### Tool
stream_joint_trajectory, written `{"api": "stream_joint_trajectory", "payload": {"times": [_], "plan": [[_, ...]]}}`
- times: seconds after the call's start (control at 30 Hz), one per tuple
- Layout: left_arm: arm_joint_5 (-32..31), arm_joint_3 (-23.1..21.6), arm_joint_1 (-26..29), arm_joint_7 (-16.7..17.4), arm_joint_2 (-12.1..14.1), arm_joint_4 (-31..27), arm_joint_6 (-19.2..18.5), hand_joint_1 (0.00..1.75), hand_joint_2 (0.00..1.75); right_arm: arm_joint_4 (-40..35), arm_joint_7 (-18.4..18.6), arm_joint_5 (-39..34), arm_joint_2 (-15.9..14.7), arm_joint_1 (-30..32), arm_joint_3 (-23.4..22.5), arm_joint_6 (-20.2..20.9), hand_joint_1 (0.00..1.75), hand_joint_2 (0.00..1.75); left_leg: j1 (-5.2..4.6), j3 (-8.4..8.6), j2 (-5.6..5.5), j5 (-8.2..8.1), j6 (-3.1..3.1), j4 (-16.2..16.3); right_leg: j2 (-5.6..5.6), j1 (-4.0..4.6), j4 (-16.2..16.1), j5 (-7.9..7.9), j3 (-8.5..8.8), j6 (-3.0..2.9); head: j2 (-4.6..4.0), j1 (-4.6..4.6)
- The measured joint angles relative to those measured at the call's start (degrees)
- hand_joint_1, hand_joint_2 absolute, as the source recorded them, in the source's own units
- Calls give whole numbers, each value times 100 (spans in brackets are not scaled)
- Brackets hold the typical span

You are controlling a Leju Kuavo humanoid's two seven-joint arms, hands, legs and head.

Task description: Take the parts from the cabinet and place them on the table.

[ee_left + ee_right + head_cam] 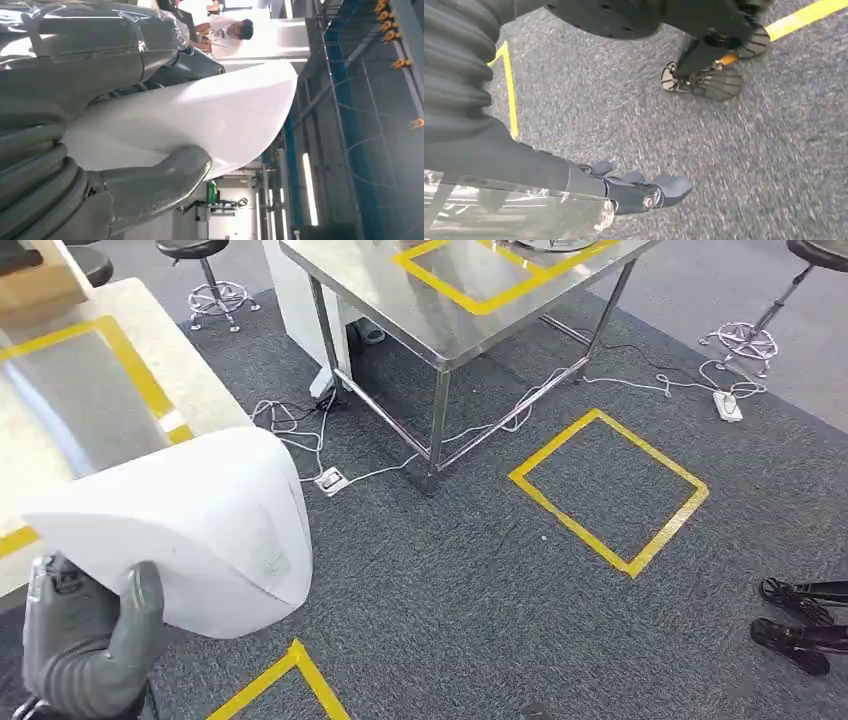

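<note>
A large white curved shell part point(200, 530) is held up at the lower left of the head view, over the edge of the beige table point(190, 370) marked with yellow tape. My left hand point(85, 650) grips it from below, the thumb pressed on its face. The left wrist view shows the same white part point(200, 115) clamped between the grey thumb point(155, 185) and the darker fingers point(190, 65). My right hand point(639, 192) hangs low over the grey carpet with its fingers stretched out and nothing in them.
A steel table point(400, 310) with a yellow taped frame stands ahead, with cables and a power strip point(330, 480) on the carpet under it. A yellow taped square point(610, 490) marks the floor to the right. Stools point(745, 335) stand at the back. A person point(225, 32) is in the distance.
</note>
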Motion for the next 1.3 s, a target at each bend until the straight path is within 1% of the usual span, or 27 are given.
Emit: {"api": "stream_joint_trajectory", "payload": {"times": [0.03,0.1,0.17,0.2,0.27,0.3,0.33,0.37,0.43,0.47,0.5,0.53,0.6,0.67,0.7,0.77,0.8,0.83,0.87,0.97,1.0,1.03,1.07,1.13,1.17,1.23,1.3], "plan": [[-2,-9,-43,0,2,2,-2,175,175,-2,0,-2,9,2,-2,0,0,175,-25,-105,383,-186,-28,180,-18,-8,-92,35,30,-35,0,-61],[-9,-22,-33,13,0,22,22,175,175,0,24,13,26,15,-2,9,0,175,43,-461,491,-596,-117,928,-153,-52,-102,51,23,-14,0,-121],[-9,-28,30,37,29,31,125,175,175,0,59,72,63,65,4,0,0,175,118,-695,489,-718,-218,1428,-310,-96,-81,16,27,37,0,-164],[2,-20,75,44,68,26,203,175,175,0,61,111,89,76,15,-17,0,175,157,-635,507,-570,-288,1314,-383,-136,-46,-13,26,81,0,-175],[87,13,164,55,164,-9,308,175,175,0,66,179,161,73,33,-74,0,175,230,-207,653,-107,-416,540,-486,-220,81,-111,24,201,0,-221],[125,42,209,53,210,-42,328,175,175,0,66,195,190,68,53,-101,0,175,258,46,911,28,-494,51,-535,-252,207,-200,17,280,0,-254],[171,72,231,53,245,-63,363,175,175,0,68,221,177,57,85,-118,0,175,171,72,1109,-106,-462,97,-555,-207,284,-270,-21,352,0,-329],[218,120,265,35,275,-109,391,175,175,-2,70,247,192,55,109,-124,0,175,189,48,1006,-96,-303,95,-581,-211,373,-321,-16,369,0,-357],[319,201,335,15,360,-153,418,175,175,-4,79,291,245,40,131,-149,0,175,173,24,937,-131,-165,128,-649,-214,334,-317,35,381,0,-250],[350,236,341,2,385,-173,420,175,175,-4,90,302,256,52,133,-151,0,175,183,12,873,-115,-130,128,-688,-232,369,-332,35,396,0,-256],[374,262,369,0,400,-188,420,175,175,-4,96,304,267,55,144,-155,0,175,184,13,809,-105,-83,114,-600,-249,402,-403,18,426,0,-234],[383,288,379,-7,426,-216,422,175,175,-4,98,304,273,55,164,-157,0,175,184,9,755,-95,-64,114,-396,-261,570,-584,-38,430,0,-206],[418,332,379,-17,455,-245,424,175,175,-4,105,302,286,69,218,-157,0,175,169,-4,629,-80,-35,113,-218,-250,1424,-1066,-375,425,0,-121],[428,372,386,-17,457,-245,424,175,175,-4,111,289,291,88,245,-155,0,175,120,-12,467,-67,-13,114,-179,-231,2120,-1265,-695,375,0,-55],[433,391,390,-17,466,-245,424,175,175,-4,111,293,293,79,256,-151,0,175,98,-6,382,-61,-3,114,-173,-203,2094,-1159,-692,322,0,-38],[435,411,389,-17,472,-249,420,175,175,-4,120,286,304,67,264,-146,0,175,46,-6,203,-42,25,107,-97,-119,1413,-646,-446,157,0,-14],[435,415,388,-17,472,-258,415,175,175,-4,120,286,304,72,269,-146,0,175,36,-10,116,-27,40,103,67,-59,887,-365,-243,35,0,-5],[435,420,389,-22,472,-260,413,175,175,-4,120,284,293,79,269,-146,0,175,78,-14,39,-5,43,94,358,-16,560,-326,-105,-105,0,-18],[437,422,377,-20,474,-256,413,175,175,-4,120,284,293,98,273,-144,0,175,63,-36,-72,21,14,91,391,-34,479,-291,-96,-117,0,-83],[437,450,395,-20,481,-260,411,175,175,-2,122,278,286,70,273,-146,0,175,145,-96,-276,121,-108,36,251,32,383,-265,-53,-118,0,15],[437,468,394,-20,504,-267,409,175,175,-2,122,276,286,61,271,-147,0,175,94,-101,-333,142,-143,27,141,-40,161,-171,-23,-58,0,39],[437,477,428,-24,516,-271,409,175,175,0,125,276,297,33,271,-147,0,175,36,-159,181,58,-136,79,58,-47,78,-98,57,43,0,11],[437,481,400,-24,527,-278,409,175,175,-9,122,269,308,28,273,-147,0,175,46,-251,445,-150,-155,275,17,-39,24,-67,57,22,0,-47],[437,503,408,-24,544,-278,409,175,175,-13,122,265,326,44,291,-144,0,175,101,-590,508,-628,-204,1101,-152,-49,46,-61,21,19,0,-132],[439,505,408,-22,551,-271,409,175,175,-13,122,256,332,60,312,-146,0,175,127,-686,508,-724,-232,1385,-246,-54,58,-69,10,29,0,-160],[439,507,407,-22,551,-269,404,175,175,-9,122,243,330,77,337,-146,0,175,162,-550,534,-558,-301,1276,-405,-80,103,-92,-10,66,0,-204],[442,533,406,-20,553,-269,396,175,175,-11,118,236,339,62,374,-146,0,175,194,6,684,-121,-365,416,-523,-132,213,-154,-38,155,0,-247]]}}
